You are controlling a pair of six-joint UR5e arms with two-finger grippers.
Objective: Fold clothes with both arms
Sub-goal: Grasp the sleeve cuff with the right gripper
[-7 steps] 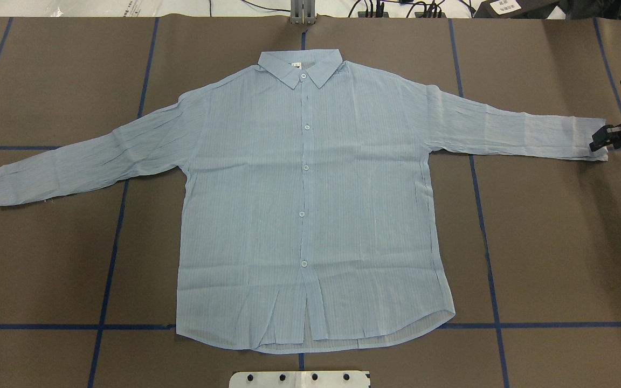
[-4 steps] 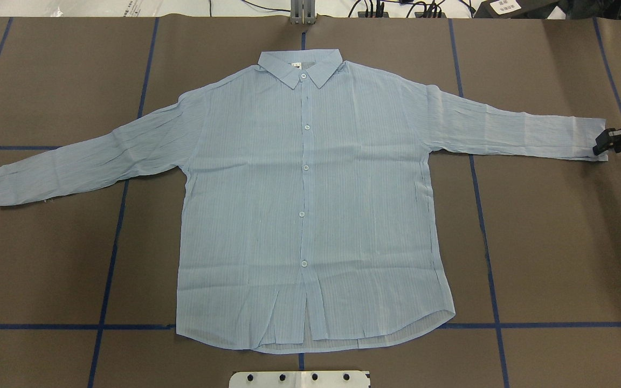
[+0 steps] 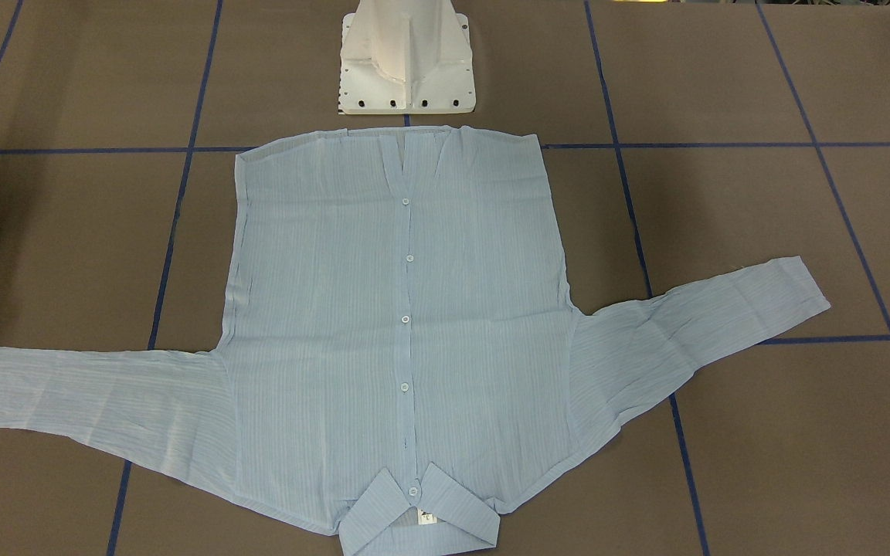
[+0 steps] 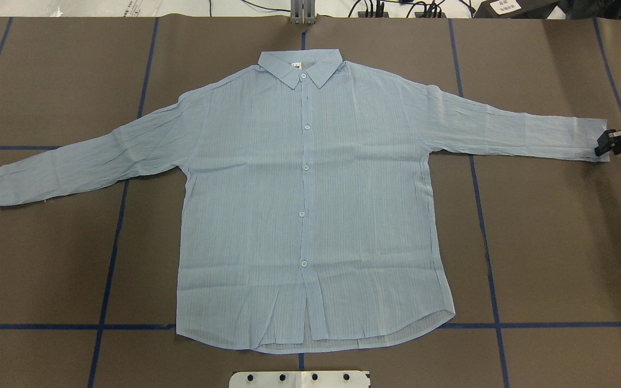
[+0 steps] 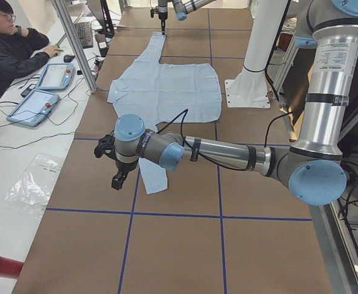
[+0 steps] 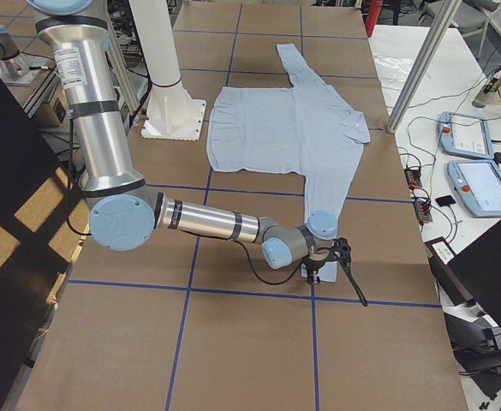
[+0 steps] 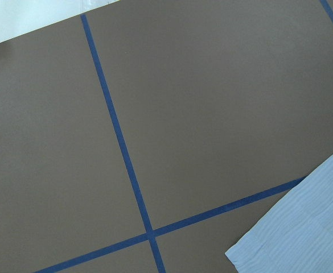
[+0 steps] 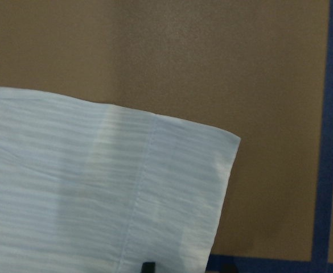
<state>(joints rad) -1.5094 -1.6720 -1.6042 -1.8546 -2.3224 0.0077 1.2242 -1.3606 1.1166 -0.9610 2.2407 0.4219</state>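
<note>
**Right gripper edges outward along the cuff; shirt unmoved**

The brown table (image 4: 558, 242), gridded with blue tape, carries the shirt (image 4: 310, 188) spread flat and face up. It is buttoned, its collar (image 4: 299, 67) lies at the far edge from the robot, its hem is nearest the white pedestal base (image 3: 406, 58), and both sleeves are stretched out to the sides. It lies just as it did a second ago.

The right arm (image 6: 207, 224) reaches low across the table to the end of the sleeve on the robot's right. The left arm (image 5: 227, 150) is held higher, near the end of the opposite sleeve.

The right gripper (image 4: 604, 145) sits at the outermost edge of that cuff (image 8: 177, 187). A second ago its tip lay slightly further in over the fabric, so it has slid a little toward the table's end. The wrist view shows one black fingertip (image 8: 148, 266) over the cuff near its lower edge. Whether the jaws pinch the cloth or merely stand over it, I cannot tell.

The left gripper (image 5: 110, 165) hangs well above the table, off beyond the other cuff (image 7: 303, 227), seen only from the side. I cannot tell how wide its jaws stand, but they hold nothing.
</note>
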